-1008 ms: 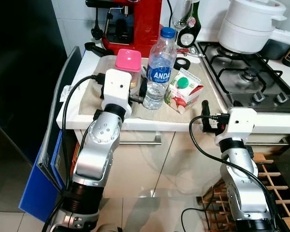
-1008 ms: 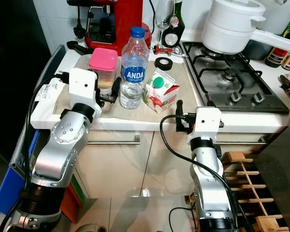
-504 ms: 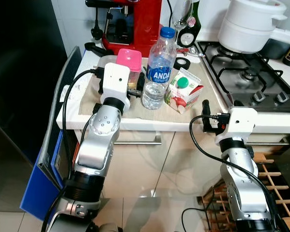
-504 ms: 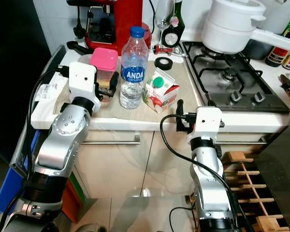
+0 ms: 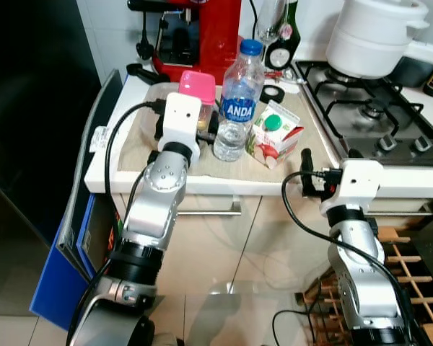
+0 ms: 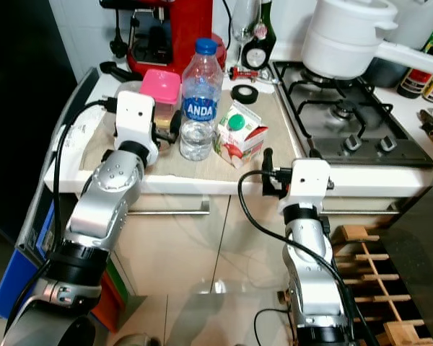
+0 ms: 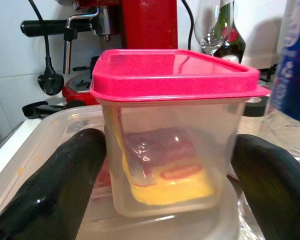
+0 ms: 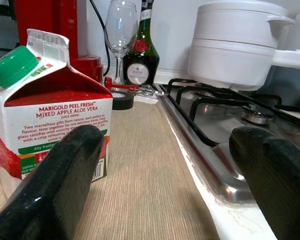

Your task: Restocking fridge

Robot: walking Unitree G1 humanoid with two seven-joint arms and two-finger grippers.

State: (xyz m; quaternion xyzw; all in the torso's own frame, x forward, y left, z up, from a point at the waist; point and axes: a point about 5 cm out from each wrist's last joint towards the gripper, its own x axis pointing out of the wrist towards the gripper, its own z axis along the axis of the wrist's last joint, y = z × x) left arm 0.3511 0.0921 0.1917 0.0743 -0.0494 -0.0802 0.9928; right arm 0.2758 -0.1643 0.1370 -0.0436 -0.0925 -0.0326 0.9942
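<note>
A clear tub with a pink lid [image 5: 196, 88] stands in a shallow clear tray [image 7: 35, 150] on the counter, with yellow and red packets inside. My left gripper [image 7: 167, 150] is open, one black finger [image 7: 65, 185] on each side of the tub, close to its walls. A water bottle [image 5: 236, 101] with a blue cap stands just right of the tub, and a juice carton [image 5: 274, 135] with a green cap right of that. My right gripper [image 8: 165, 150] is open at the counter's front edge, with the carton off to one side ahead of it.
A red coffee machine [image 5: 202, 29], a wine glass [image 8: 120, 25] and a green bottle [image 8: 140, 65] stand at the back. A gas hob [image 5: 368, 108] with a white pot [image 5: 375, 32] is on the right. A dark tall surface [image 5: 36, 108] rises on the left, a wooden rack [image 5: 404, 259] lower right.
My left arm has reached forward and slightly right, bringing its fingers to both sides of the pink-lidded tub. The right arm has not moved.
</note>
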